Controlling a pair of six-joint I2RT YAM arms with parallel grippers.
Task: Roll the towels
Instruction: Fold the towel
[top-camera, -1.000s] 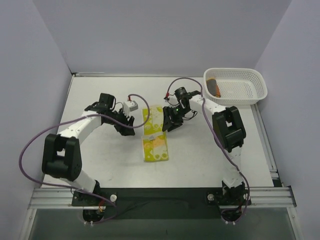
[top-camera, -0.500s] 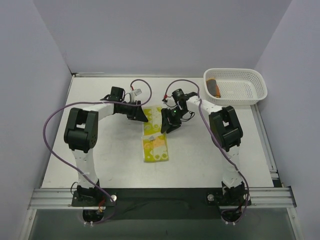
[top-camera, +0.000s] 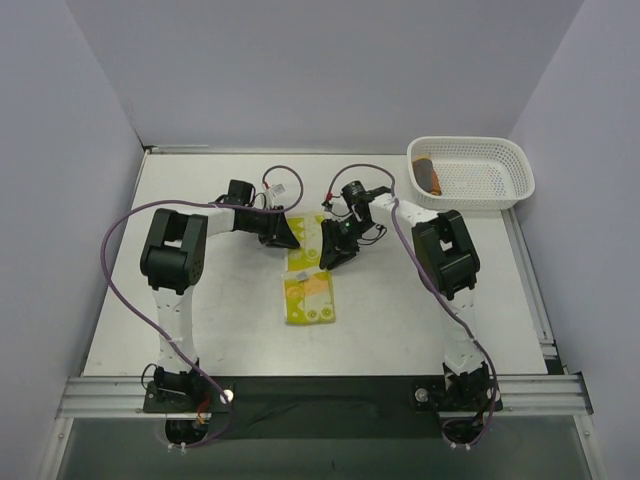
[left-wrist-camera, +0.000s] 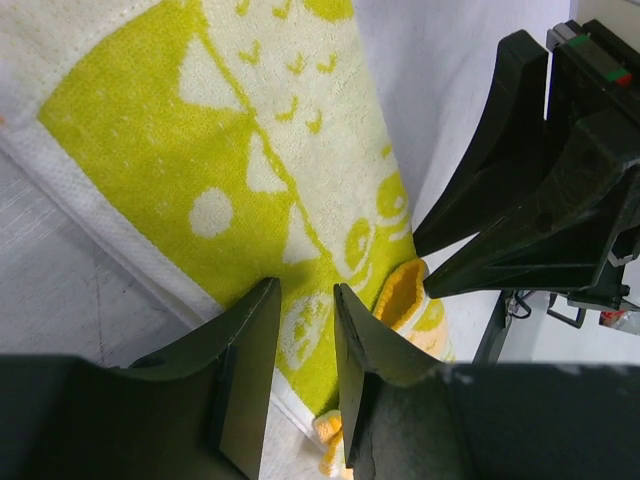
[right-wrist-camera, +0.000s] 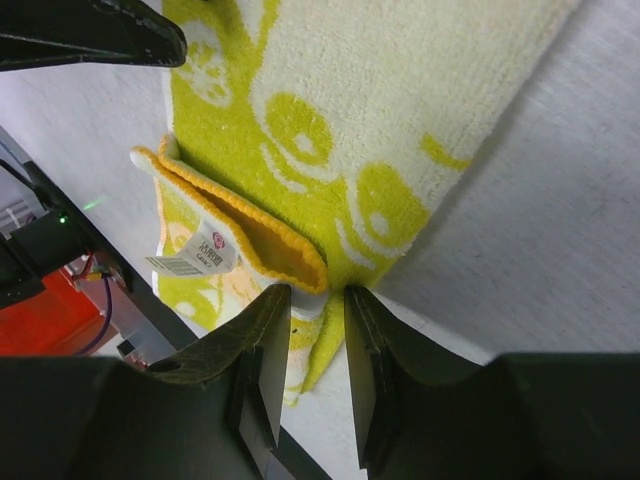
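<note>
The pale yellow towel (top-camera: 309, 290) with lime-green prints lies as a long folded strip at mid-table. My left gripper is over its far half, my right one at its middle. My left gripper (top-camera: 290, 238) is low over the towel's left edge. Its jaws stand narrowly apart (left-wrist-camera: 306, 300), with green-printed cloth (left-wrist-camera: 150, 130) flat in the gap. My right gripper (top-camera: 326, 254) faces it from the right. Its jaws (right-wrist-camera: 318, 295) are also narrowly apart and straddle the orange-trimmed edge of the towel (right-wrist-camera: 400, 100). A white label (right-wrist-camera: 195, 255) shows on a lifted fold. The orange towel (top-camera: 428, 175) lies rolled in the basket.
The white mesh basket (top-camera: 500, 148) stands at the far right corner of the table. Purple cables loop from both arms over the table's left and middle. The two grippers sit close together, and the right one's fingers (left-wrist-camera: 470, 240) fill the right side of the left wrist view.
My left arm has swung right from the table's left onto the towel's far half, and its jaws have narrowed. My right gripper has shifted slightly left and its jaws have narrowed too.
</note>
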